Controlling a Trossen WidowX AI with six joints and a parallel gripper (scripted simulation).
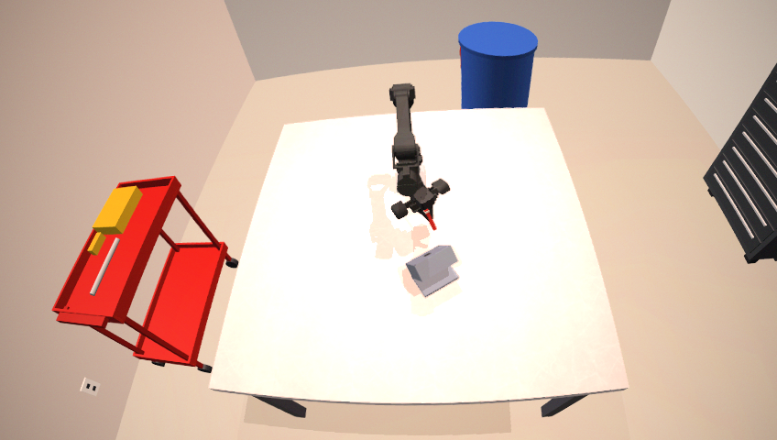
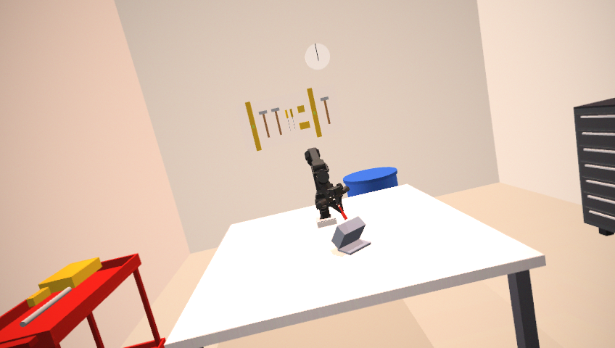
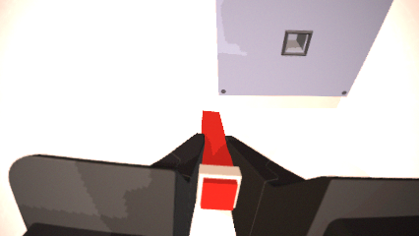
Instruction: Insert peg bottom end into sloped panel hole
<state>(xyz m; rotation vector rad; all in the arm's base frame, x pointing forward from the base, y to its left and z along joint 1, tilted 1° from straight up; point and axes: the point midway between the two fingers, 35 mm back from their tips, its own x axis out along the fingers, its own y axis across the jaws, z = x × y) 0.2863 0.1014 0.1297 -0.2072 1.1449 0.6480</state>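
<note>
My gripper (image 1: 428, 212) (image 2: 340, 208) (image 3: 212, 142) is shut on a red square peg (image 1: 432, 222) (image 2: 344, 214) (image 3: 214, 147). The peg is tilted, its free end pointing out past the fingertips toward the grey sloped panel block (image 1: 436, 264) (image 2: 350, 228) (image 3: 256, 64). In the wrist view a pale collar and a red square end show at the near end of the peg. The square hole (image 3: 296, 43) (image 1: 427, 254) is in the panel's face, above and to the right of the peg's far end in the wrist view. The peg is apart from the panel.
The white table (image 1: 327, 326) (image 2: 267, 284) bears the arm and the panel block. A red cart (image 1: 180, 294) (image 2: 82, 297) with yellow boxes stands to the left. A blue drum (image 1: 495, 76) (image 2: 370, 183) is behind the table, and a dark drawer cabinet (image 2: 602, 189) is at the right.
</note>
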